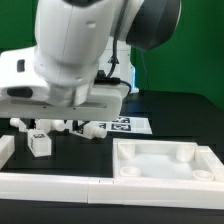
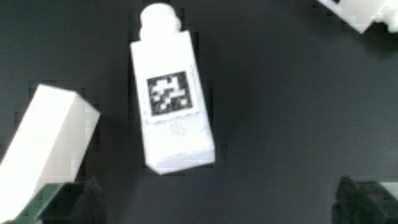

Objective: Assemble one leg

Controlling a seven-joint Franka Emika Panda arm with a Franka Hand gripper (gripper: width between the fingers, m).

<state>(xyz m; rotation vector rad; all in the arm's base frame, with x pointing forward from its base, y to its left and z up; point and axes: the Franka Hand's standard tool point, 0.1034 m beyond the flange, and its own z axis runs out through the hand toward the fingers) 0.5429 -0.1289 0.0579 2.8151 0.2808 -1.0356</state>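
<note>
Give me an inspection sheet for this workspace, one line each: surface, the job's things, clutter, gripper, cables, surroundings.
Surface: black matte table, with a white rail along its near edge.
Job's things: short white plastic leg with a square black-and-white tag, lying flat below the wrist camera; similar white tagged pegs nearby; large flat white tray-shaped tabletop with round sockets at the exterior view's right.
Clutter: nothing seen; only the marker board.
Grippers: dark two-finger gripper open, empty, clear of the leg.
Cables: thin dark line by the arm, probably a cable.
Surroundings: green backdrop.
</note>
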